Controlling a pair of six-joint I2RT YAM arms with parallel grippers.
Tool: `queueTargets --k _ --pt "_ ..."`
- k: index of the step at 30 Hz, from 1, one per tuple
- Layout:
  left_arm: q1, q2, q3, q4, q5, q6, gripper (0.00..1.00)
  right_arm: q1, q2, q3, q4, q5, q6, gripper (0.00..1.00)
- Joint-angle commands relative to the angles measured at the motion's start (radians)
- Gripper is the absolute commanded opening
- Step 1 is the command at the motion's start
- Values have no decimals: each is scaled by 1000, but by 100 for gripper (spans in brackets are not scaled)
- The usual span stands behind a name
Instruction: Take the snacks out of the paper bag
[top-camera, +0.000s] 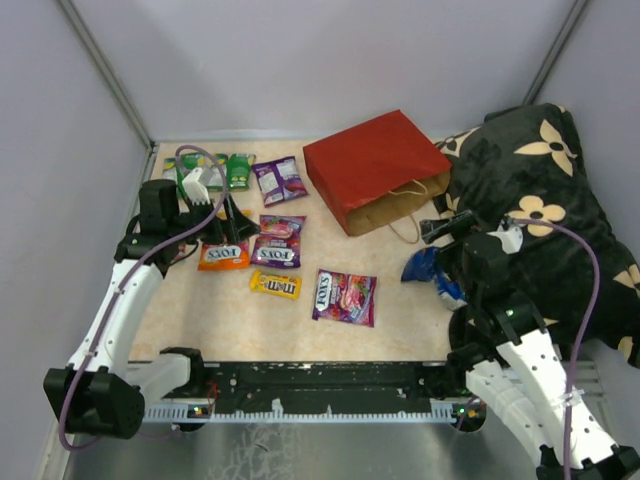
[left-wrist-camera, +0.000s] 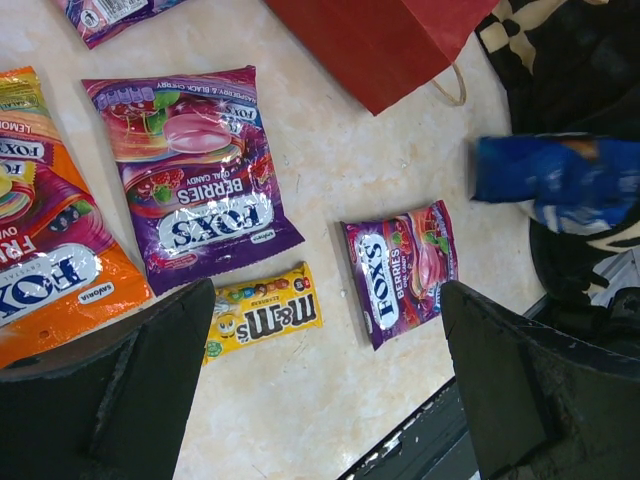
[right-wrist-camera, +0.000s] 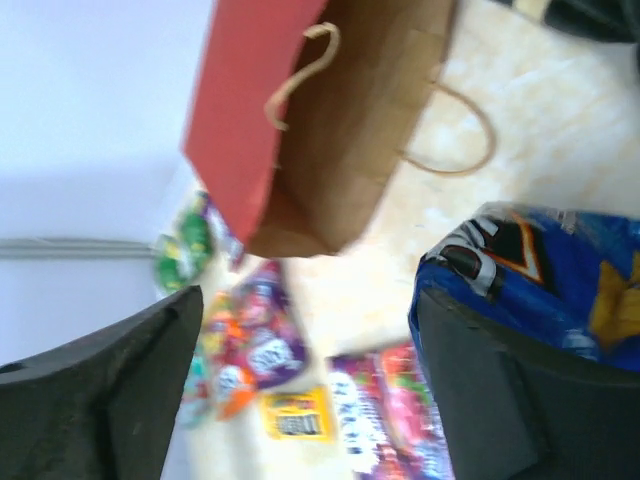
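Observation:
The paper bag (top-camera: 375, 180) lies on its side, red outside, brown mouth facing the right arm; it also shows in the right wrist view (right-wrist-camera: 340, 130). Snack packets lie flat on the table: green (top-camera: 215, 170), purple (top-camera: 279, 180), purple Fox's (top-camera: 278, 240), orange (top-camera: 222, 255), yellow m&m's (top-camera: 275, 285) and another purple Fox's (top-camera: 345, 297). The blue Doritos bag (top-camera: 425, 268) lies beside my right gripper (top-camera: 447, 228), against its right finger (right-wrist-camera: 480, 390). That gripper is open and empty. My left gripper (top-camera: 228, 228) hovers open above the orange and purple Fox's packets behind the m&m's (left-wrist-camera: 262, 320).
The black flowered pillow (top-camera: 540, 190) fills the right side, behind the right arm. The table's front edge with a black rail (top-camera: 320, 380) runs along the bottom. Grey walls close the back and sides.

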Motion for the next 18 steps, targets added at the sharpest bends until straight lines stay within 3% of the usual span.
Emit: queueTargets --k 1,5,8,12,18 --pt "-4 -20 11 -11 10 -7 100 4 62 44 -24 -11 -181 95" --pt "-8 -27 22 -42 -31 1 100 3 125 157 15 -14 -279 99" --pt "-90 -14 58 -100 -204 29 100 2 181 199 55 30 -294 99" --pt "-366 36 134 -102 -475 37 100 -49 309 245 91 6 -298 99" --pt "-721 237 317 104 -670 209 100 -118 286 239 121 -62 -297 99"
